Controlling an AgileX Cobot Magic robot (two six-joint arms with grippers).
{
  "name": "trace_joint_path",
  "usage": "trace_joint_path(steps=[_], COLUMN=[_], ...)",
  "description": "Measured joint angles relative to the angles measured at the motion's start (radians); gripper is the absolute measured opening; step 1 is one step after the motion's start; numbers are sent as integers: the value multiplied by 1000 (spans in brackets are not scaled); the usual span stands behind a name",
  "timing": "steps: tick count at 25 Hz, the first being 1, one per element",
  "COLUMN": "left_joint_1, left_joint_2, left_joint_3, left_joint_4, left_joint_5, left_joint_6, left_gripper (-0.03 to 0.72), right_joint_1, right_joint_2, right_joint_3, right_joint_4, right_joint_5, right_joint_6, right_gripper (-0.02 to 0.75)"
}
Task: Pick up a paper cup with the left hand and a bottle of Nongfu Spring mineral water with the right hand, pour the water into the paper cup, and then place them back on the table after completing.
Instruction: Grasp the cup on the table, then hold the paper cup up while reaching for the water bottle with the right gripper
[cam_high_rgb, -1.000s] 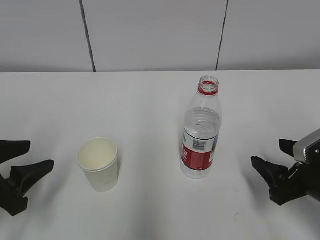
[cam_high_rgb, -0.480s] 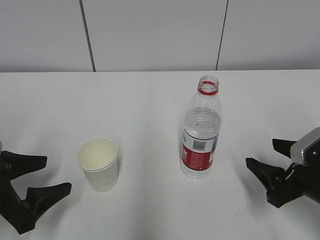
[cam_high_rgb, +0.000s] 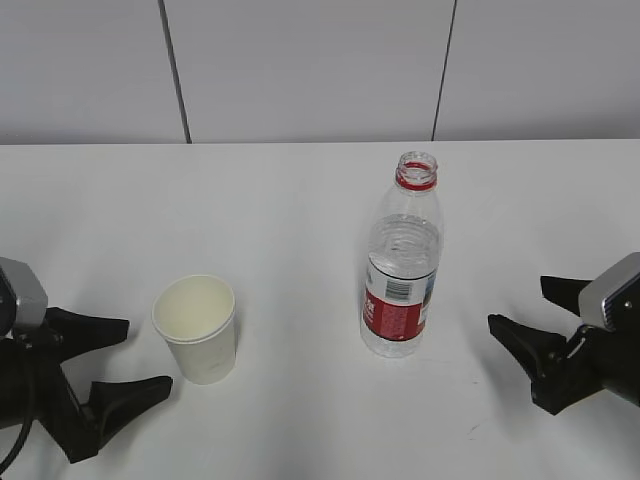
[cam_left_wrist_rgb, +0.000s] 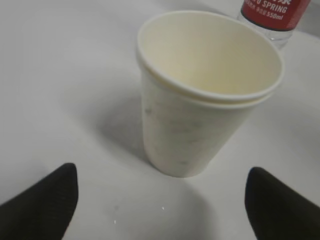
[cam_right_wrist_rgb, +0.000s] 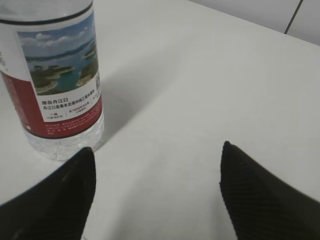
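The left hand (cam_high_rgb: 128, 355), fingers spread wide, has the paper cup (cam_high_rgb: 197, 329) just ahead of its tips; a hard pinch could crush it. The right hand (cam_high_rgb: 533, 317), equally splayed, faces the uncapped Nongfu Spring bottle (cam_high_rgb: 402, 262), which a nudge might topple, spilling water (cam_high_rgb: 400, 340).

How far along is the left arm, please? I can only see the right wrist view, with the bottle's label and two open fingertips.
Observer: The left hand is open beside the paper cup, not touching it.
Operator: Thank you. Is the cup upright and empty?
Observer: Upright; the left wrist view shows a dry, empty interior.
Operator: And is the bottle capped? My view cuts off its top.
Observer: No cap: the bottle has an open neck with a red ring. The right hand is apart from it.
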Motion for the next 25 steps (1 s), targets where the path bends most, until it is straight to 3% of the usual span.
trace_joint_path(steps=[5,16,25], left_joint_1=[-19,-222,-236], left_joint_2=[52,61,61], left_joint_3=[-54,-185,-191], left_joint_4=[45,-43,-69], left_joint_5=[0,2,84], left_joint_6=[6,10,10], left_gripper=[618,616,595], right_joint_1=[0,0,0], right_joint_2=[0,0,0], right_joint_3=[0,0,0], right_joint_4=[0,-1,-1], right_joint_5=[0,0,0], right_joint_6=[2,2,2], right_gripper=[573,573,573])
